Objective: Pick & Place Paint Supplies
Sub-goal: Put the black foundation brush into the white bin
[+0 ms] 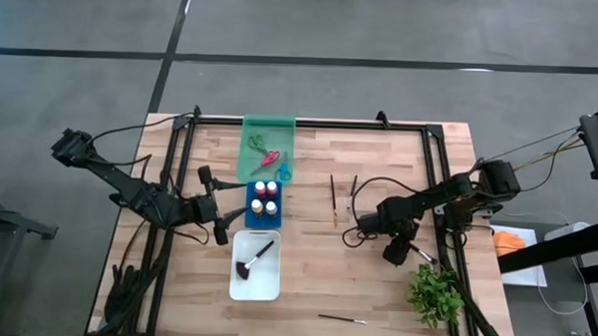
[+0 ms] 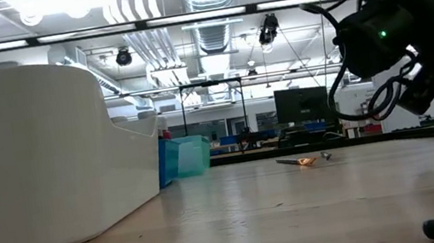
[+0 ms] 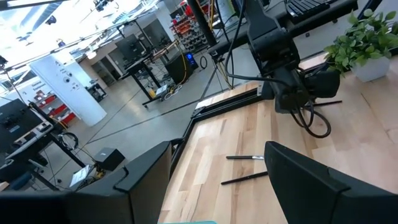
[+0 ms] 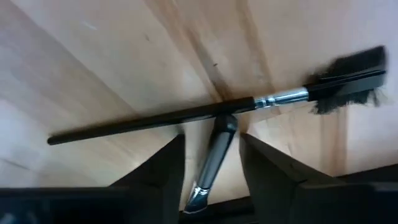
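My right gripper (image 1: 398,253) (image 4: 211,140) hangs open near the table's right edge, pointing down over two thin dark-handled brushes. One long brush (image 4: 168,121) lies flat across the view, with a silver ferrule and black bristles (image 4: 348,81). A second brush (image 4: 214,155) crosses it and lies between my fingers with a gap on each side. My left gripper (image 1: 216,203) (image 3: 217,186) waits open beside the blue tray (image 1: 249,218), where paint bottles (image 1: 265,199) stand. Scissors (image 1: 269,157) lie in the green tray (image 1: 249,126). A wide brush (image 1: 254,258) lies in the white tray (image 1: 265,287).
Two more brushes (image 1: 334,199) (image 1: 353,193) lie mid-table, and another (image 1: 344,317) lies near the near edge. A leafy plant (image 1: 434,294) stands close by my right gripper, toward the near right corner. Black frame rails (image 1: 443,173) and cables run along the table's sides.
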